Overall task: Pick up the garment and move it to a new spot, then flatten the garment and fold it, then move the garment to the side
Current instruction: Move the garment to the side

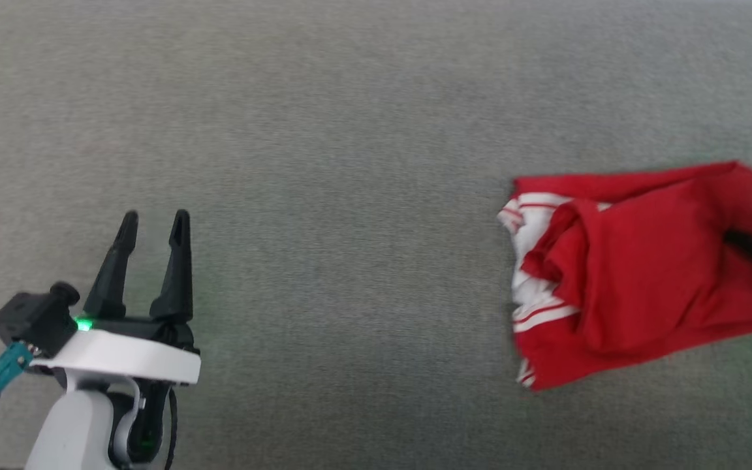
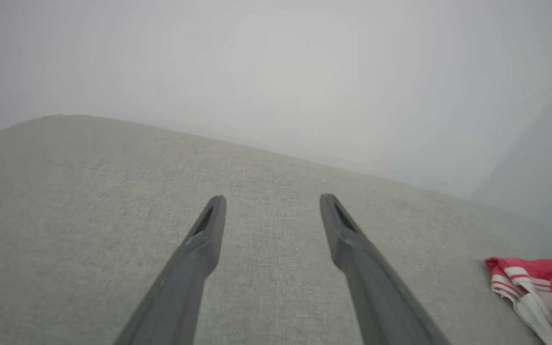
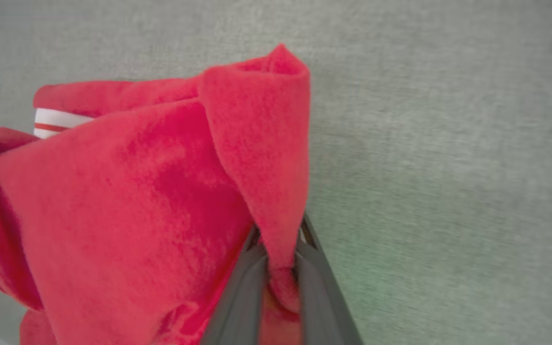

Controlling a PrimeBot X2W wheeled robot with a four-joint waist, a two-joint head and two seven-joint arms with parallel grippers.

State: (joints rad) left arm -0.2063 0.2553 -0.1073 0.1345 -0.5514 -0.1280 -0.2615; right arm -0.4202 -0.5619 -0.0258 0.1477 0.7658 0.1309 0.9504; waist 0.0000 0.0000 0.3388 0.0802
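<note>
Plainly the right arm owns this one. The garment (image 1: 637, 274) lies bunched at the far right of the grey surface (image 1: 350, 130), and the right gripper (image 3: 281, 268) comes in from its right edge, fingers pressed together on a raised red fold. From that pinch the cloth runs leftward, its long axis roughly across the head view, with its white-striped end farthest from the grip. The left gripper (image 1: 155, 219) sits well apart at the lower left, fingers spread and pointing up the view over bare surface, holding nothing. In the left wrist view the striped end just shows at the lower right edge. I judge the pick-up to be the step in hand. The grip is on one edge only, so a lift would likely leave the bulk hanging below the fingers — and the open room for a new spot lies to the left.
</note>
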